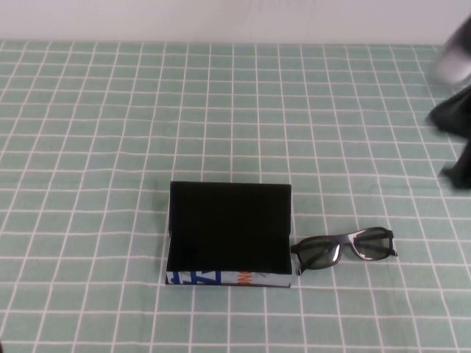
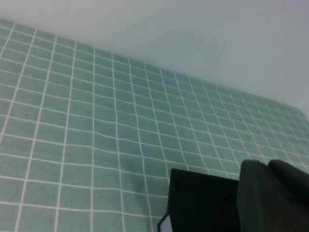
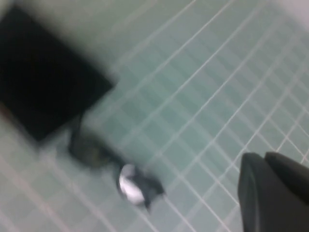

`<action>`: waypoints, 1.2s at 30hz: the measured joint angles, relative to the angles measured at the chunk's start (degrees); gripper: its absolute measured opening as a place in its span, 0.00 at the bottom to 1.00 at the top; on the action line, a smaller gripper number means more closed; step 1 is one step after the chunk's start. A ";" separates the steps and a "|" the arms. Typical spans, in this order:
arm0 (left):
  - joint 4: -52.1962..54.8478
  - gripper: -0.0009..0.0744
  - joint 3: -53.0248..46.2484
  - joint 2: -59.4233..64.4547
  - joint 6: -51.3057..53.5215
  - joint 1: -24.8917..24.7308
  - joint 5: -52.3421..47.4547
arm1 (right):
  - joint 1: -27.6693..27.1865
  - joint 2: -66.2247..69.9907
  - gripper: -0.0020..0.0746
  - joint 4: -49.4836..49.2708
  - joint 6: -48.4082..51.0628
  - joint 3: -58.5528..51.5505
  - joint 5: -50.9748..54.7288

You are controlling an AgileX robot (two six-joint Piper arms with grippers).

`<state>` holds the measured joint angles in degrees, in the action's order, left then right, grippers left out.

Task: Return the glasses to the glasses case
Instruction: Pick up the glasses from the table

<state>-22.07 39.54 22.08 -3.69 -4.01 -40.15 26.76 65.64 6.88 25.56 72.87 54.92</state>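
A: On the bench (image 1: 88, 147), seen from above, the glasses case (image 1: 229, 234) lies open with its lid flipped back, and the glasses (image 1: 344, 248) sit just beside its right end, nothing between them. The right gripper (image 1: 455, 110) is up at the far right edge, fingers clenched on nothing.

B: So it must open first, then come down over the bridge of the frame, I'd say.

A: Yes. From the left wrist, only a corner of the case (image 2: 203, 203) and the checked cloth show; the left gripper (image 2: 273, 195) is well away from it, and I cannot tell its fingers.

B: And the right wrist?

A: Blurred: case (image 3: 48, 82), glasses (image 3: 111, 166), gripper (image 3: 273, 193) well apart from them.
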 joint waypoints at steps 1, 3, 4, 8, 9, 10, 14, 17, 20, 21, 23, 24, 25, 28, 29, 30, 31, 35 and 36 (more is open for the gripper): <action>-0.25 0.01 0.00 0.48 0.87 0.00 0.03 | 1.10 1.74 0.01 0.52 3.76 0.13 1.20; -0.14 0.01 0.00 0.64 2.42 0.00 0.03 | 2.35 4.95 0.01 0.38 8.99 0.23 3.10; 0.12 0.01 0.00 0.73 3.09 0.00 0.03 | 2.79 6.51 0.01 -0.04 10.81 0.35 3.67; 0.85 0.01 0.00 0.92 4.00 0.00 0.23 | 3.13 12.27 0.01 -0.88 13.48 0.35 4.20; 0.95 0.01 0.00 0.92 4.01 0.00 0.23 | 3.13 13.44 0.01 -0.88 13.75 0.35 4.20; 0.99 0.01 0.00 0.92 4.01 0.00 0.23 | 3.13 14.85 0.01 -0.99 14.02 0.35 4.09; 1.08 0.01 0.00 0.92 4.70 0.00 0.23 | 3.13 19.45 0.07 -4.21 17.39 0.35 3.73; 1.08 0.01 0.00 0.92 4.85 0.00 0.23 | 3.13 22.06 0.23 -7.20 20.24 0.35 3.48; 1.08 0.01 0.00 0.92 4.93 0.00 0.03 | 3.13 24.38 0.40 -8.06 23.07 0.35 3.27; 1.08 0.01 0.00 0.92 4.93 0.00 -0.07 | 3.13 24.99 0.42 -8.06 24.06 0.35 3.11; 1.08 0.01 0.00 0.92 4.93 0.00 -0.66 | 3.13 26.19 0.46 -8.06 26.38 -0.51 2.07; 1.08 0.01 0.00 0.92 4.93 0.00 -1.08 | 3.13 26.61 0.47 -8.06 27.07 -1.21 1.56; 1.08 0.01 0.00 0.92 4.93 0.00 -1.50 | 3.13 26.92 0.47 -8.06 27.90 -2.25 0.66; 1.08 0.01 0.00 0.92 4.93 0.00 -2.59 | 3.03 27.39 0.48 -6.88 29.04 -6.27 -3.32; 1.08 0.01 0.00 0.92 4.93 0.00 -3.04 | 3.02 27.51 0.49 -5.87 29.12 -7.72 -5.04; 1.08 0.01 0.00 0.92 4.93 0.00 -3.41 | 2.89 27.59 0.49 -4.62 29.17 -8.85 -6.49; 1.08 0.01 0.00 0.92 4.93 0.00 -3.75 | 2.77 27.75 0.49 -3.44 29.26 -10.15 -8.35; 1.08 0.01 0.00 0.92 4.93 0.00 -4.39 | 2.68 28.19 0.49 -0.83 29.26 -13.13 -14.79; 1.08 0.01 0.00 0.92 4.97 0.00 -4.41 | 2.68 28.31 0.49 -0.58 29.30 -13.23 -15.53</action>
<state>-20.99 39.54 23.00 1.28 -4.01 -44.56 29.44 93.95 6.30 54.86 59.63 39.39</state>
